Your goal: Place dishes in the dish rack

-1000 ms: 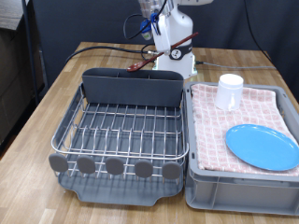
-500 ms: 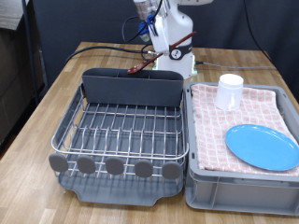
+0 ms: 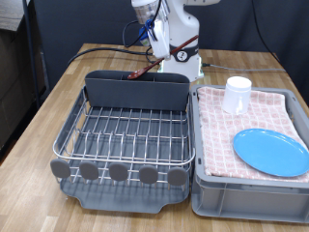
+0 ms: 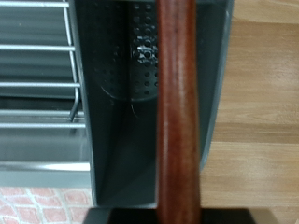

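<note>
**Desk:** Fingers first, operator: what are yours doing?

**Caption:** Your gripper (image 3: 147, 46) hangs above the far end of the dish rack (image 3: 126, 135), with the wooden spoon (image 3: 143, 69) slanting down from it toward the tall dark-grey caddy (image 3: 135, 91). The wrist view runs the spoon's reddish-brown handle (image 4: 177, 112) straight out from between your fingers, so you are clamped on it. The fingertips themselves show dark at the bottom edge of that view.

**Desk:** Largest to smallest, what sits around those fingers?

**Caption:** Below them lies the wooden table (image 3: 58, 97). On it, under and in front of your fingers, stands the silver wire rack on its grey tray, round grey discs (image 3: 118, 172) lining the edge farthest from them. Off to one side of your fingers, just beside the rack, rests the grey crate (image 3: 253, 188) lined with pink checked cloth (image 3: 220, 135). On that cloth, well apart from your fingers, lies the light-blue plate (image 3: 270, 152). The white cup (image 3: 238, 95) stands upside down nearer to them. The spoon's lower end reaches the caddy's rim; the caddy's perforated interior (image 4: 131, 103) shows directly beneath the handle.
</note>
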Robot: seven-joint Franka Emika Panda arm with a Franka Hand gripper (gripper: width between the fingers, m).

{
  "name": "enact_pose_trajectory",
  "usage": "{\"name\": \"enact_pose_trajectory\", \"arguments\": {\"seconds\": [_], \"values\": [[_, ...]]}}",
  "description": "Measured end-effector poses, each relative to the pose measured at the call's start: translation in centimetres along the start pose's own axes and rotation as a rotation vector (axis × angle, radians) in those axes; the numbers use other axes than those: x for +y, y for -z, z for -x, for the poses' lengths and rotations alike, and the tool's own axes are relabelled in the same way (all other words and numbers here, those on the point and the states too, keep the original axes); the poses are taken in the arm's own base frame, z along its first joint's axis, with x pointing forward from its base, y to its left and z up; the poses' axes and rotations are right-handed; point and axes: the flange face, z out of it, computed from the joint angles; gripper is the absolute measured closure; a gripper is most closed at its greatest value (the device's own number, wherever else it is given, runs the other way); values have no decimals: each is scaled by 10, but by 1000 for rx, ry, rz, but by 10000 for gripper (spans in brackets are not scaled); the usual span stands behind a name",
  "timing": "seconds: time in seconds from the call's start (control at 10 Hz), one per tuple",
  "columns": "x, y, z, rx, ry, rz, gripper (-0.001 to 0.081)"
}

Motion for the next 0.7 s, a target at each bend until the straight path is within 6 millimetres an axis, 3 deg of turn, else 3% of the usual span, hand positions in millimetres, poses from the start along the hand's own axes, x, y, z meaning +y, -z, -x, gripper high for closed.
{"name": "enact_pose_trajectory", "arguments": {"seconds": [0.7], "values": [[-22,-31,-15,2,-9,-9,714]]}}
